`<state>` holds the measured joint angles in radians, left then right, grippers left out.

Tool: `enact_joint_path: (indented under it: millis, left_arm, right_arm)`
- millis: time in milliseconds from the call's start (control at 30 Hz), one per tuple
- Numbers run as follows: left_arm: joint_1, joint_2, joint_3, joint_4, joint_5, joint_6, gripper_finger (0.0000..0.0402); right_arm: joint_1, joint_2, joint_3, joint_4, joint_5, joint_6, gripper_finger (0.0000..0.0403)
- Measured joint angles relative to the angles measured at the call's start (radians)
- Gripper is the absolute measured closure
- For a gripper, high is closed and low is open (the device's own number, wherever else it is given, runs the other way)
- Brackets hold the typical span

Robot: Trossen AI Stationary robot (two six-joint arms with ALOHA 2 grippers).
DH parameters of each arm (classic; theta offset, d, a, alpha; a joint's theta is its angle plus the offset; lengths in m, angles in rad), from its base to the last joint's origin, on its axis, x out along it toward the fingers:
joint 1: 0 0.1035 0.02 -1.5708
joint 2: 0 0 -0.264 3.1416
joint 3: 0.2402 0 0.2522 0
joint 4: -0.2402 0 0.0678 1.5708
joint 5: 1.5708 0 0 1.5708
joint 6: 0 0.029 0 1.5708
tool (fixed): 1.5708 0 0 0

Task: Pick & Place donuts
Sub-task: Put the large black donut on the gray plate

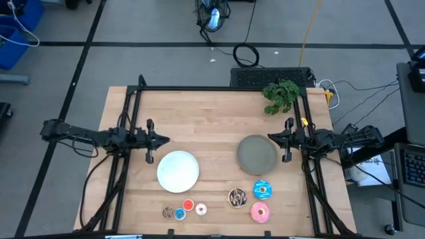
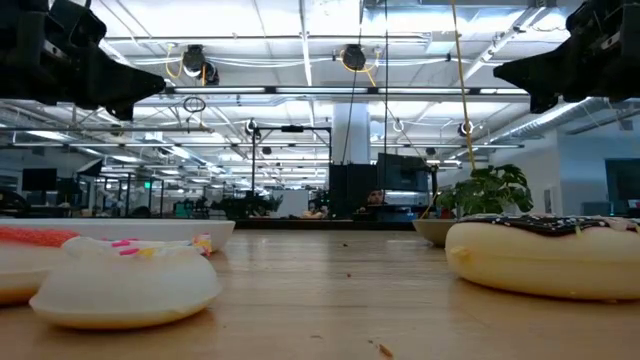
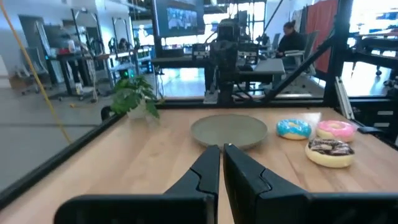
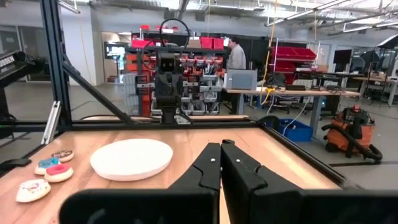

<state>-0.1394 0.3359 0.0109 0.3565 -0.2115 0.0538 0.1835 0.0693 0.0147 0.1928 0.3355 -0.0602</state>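
Note:
Seven toy donuts lie flat on the wood near the table's front edge: chocolate-sprinkled (image 1: 237, 197), blue (image 1: 262, 190) and pink (image 1: 259, 212) at the right, and the mini brown/blue (image 1: 167, 212), blue (image 1: 179, 214), red (image 1: 188, 206) and whitish (image 1: 200, 210) ones at the left. A white plate (image 1: 178, 170) and a grey plate (image 1: 257, 153) rest on the table. My left gripper (image 1: 166, 139) is shut and empty at the left, above the table. My right gripper (image 1: 271, 137) is shut and empty at the right, by the grey plate's far edge.
A green plant (image 1: 280, 95) stands at the far right corner. A dark frame (image 1: 219, 88) runs along the table's far edge and both sides. Bare wood lies between the plates and toward the far edge. A person shows in the room beyond (image 4: 235, 53).

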Motion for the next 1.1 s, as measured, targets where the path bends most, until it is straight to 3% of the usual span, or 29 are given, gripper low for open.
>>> enact_joint_path:
  millis: [933, 1100]
  left_arm:
    - [0.000, 0.000, 0.000, 0.052, -0.001, 0.017, 0.0376]
    - [0.000, 0.000, 0.000, 0.022, -0.001, 0.078, 0.0376]
  right_arm:
    - [0.002, 0.043, 0.000, -0.012, -0.025, -0.012, 0.0403]
    - [0.002, 0.043, 0.000, -0.025, -0.027, 0.028, 0.0403]
